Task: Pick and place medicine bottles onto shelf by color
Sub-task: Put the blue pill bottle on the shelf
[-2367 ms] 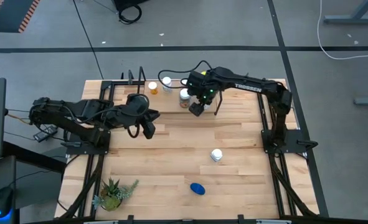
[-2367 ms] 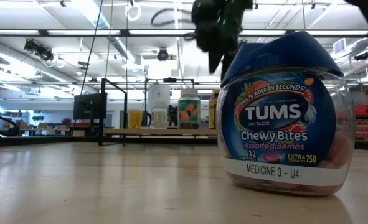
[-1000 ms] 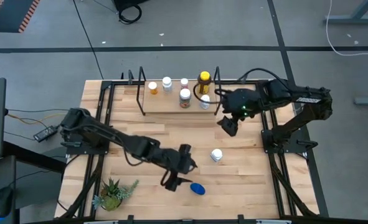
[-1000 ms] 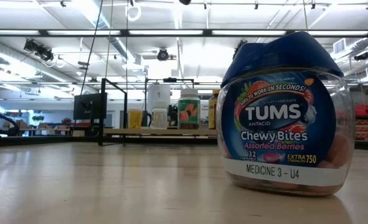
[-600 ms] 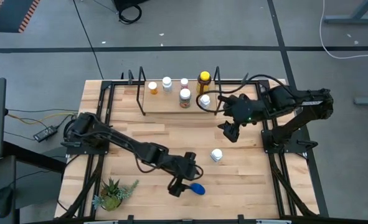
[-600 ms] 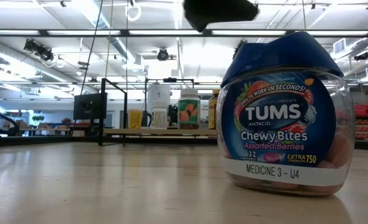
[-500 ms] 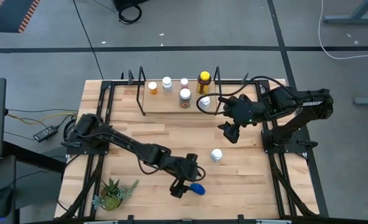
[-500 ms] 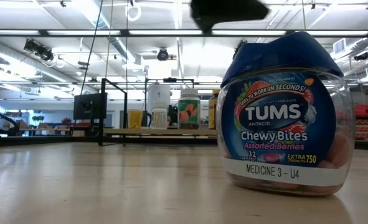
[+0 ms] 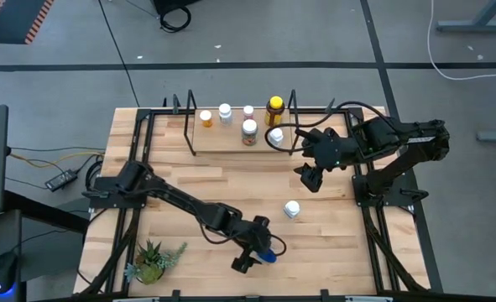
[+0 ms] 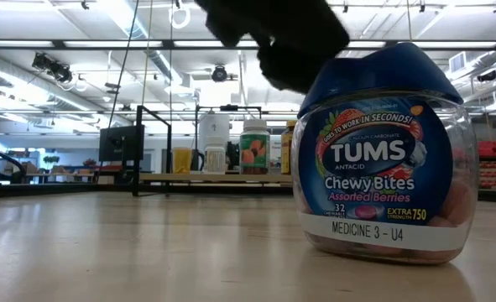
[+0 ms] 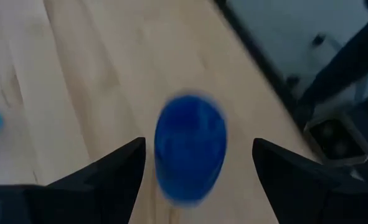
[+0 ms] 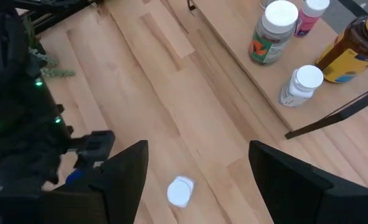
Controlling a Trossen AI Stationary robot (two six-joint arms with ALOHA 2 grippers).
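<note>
Two fingers of my left gripper (image 9: 256,254) spread wide, straddling the blue bottle (image 9: 267,256) at the table's near edge. White bottle (image 9: 292,209) mid-table. My right gripper (image 9: 309,179) farther back, jaws apart, empty. Six bottles on the shelf (image 9: 231,139).

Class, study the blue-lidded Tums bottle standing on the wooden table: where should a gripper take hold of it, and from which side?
Probably from above, straddling the blue-lidded Tums bottle: it stands upright, and the left gripper already has its open fingers either side of the lid. Grip the clear body just below the sloping lid.
</note>
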